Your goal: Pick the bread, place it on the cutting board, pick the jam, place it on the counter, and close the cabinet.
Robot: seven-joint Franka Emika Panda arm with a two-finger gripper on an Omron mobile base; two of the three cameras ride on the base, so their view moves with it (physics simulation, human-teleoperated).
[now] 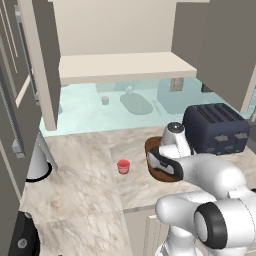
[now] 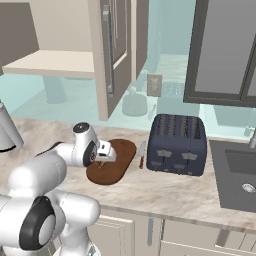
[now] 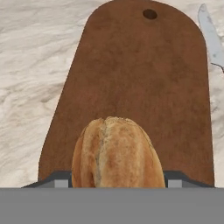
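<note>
Bread [image 3: 117, 153] over cutting board [image 3: 131, 78], seemingly gripped; marbled counter [image 3: 35, 65].

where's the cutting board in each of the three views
Left base view: cutting board right of centre, mostly hidden behind the arm, beside the toaster.
Right base view: cutting board left of centre, toaster to its right.
Hand view: cutting board across the middle, under the bread.
Shared landmark: the toaster.
</note>
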